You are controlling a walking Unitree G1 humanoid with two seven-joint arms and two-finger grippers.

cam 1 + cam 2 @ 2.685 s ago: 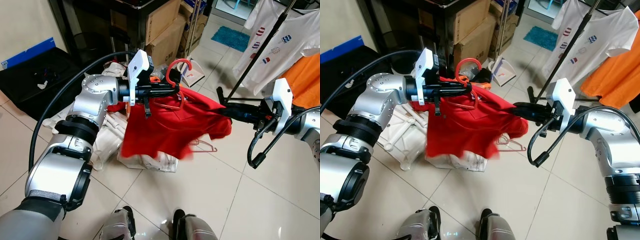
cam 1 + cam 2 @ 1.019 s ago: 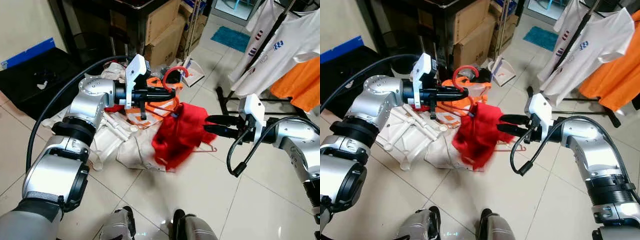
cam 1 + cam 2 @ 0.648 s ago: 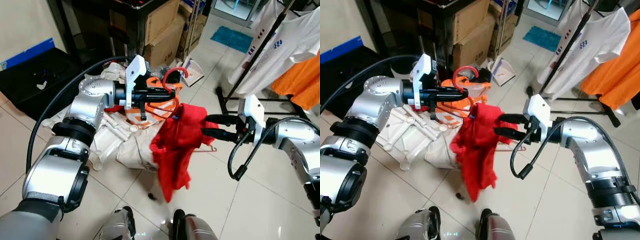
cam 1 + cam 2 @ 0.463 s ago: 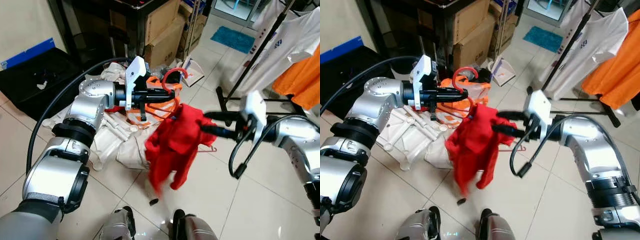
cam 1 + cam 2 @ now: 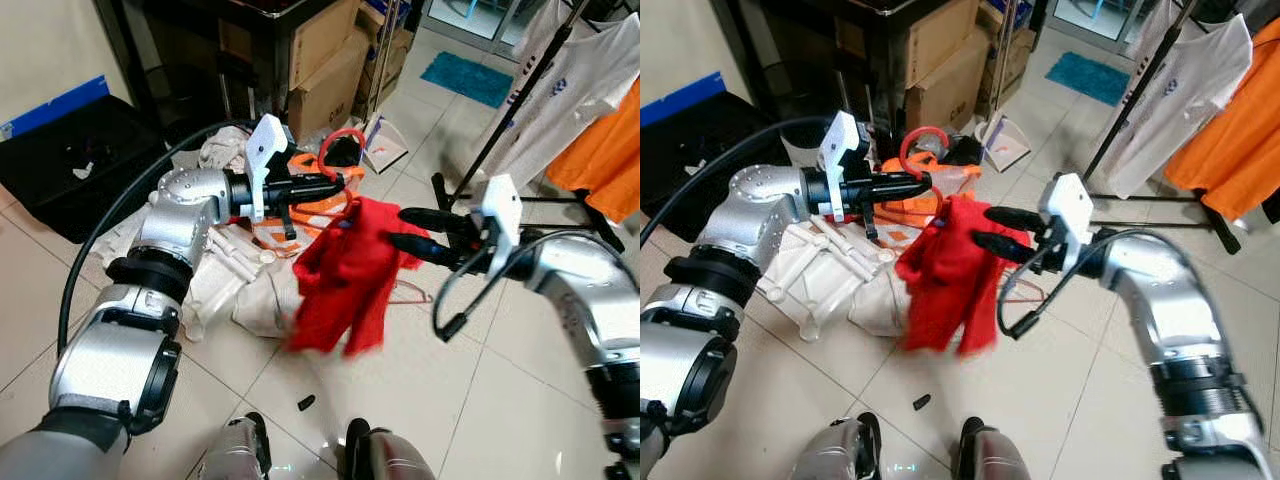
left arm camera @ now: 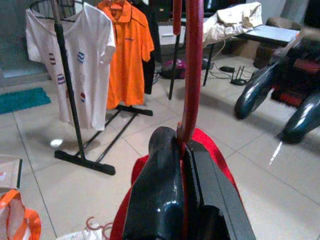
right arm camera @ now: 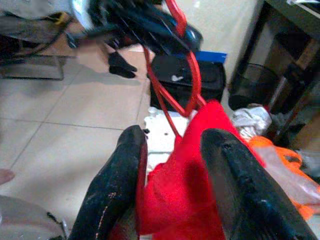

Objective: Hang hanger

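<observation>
Our left gripper (image 5: pixel 325 185) is pressed together on the neck of the red hanger (image 5: pixel 341 150), just under its hook, which curls up beyond the fingertips; in the left wrist view the two black fingers (image 6: pixel 159 190) clamp the red stem between them. The red shirt (image 5: pixel 346 275) hangs bunched and lopsided from the hanger, drooping down toward the tiled floor (image 5: pixel 470 400). Our right gripper (image 5: pixel 400 230) sits just beside the shirt's upper edge, its fingers spread with red cloth lying between them, not yet pinched as far as we can tell. The clothes rack (image 5: pixel 525 95), a dark slanting pole carrying a white T-shirt (image 5: pixel 570 95) and an orange shirt (image 5: pixel 605 150), stands well apart, ahead and to our right. So we judge the hook must travel rightward and upward to reach it, and the right arm is the nearer one, though the left holds the hanger.
</observation>
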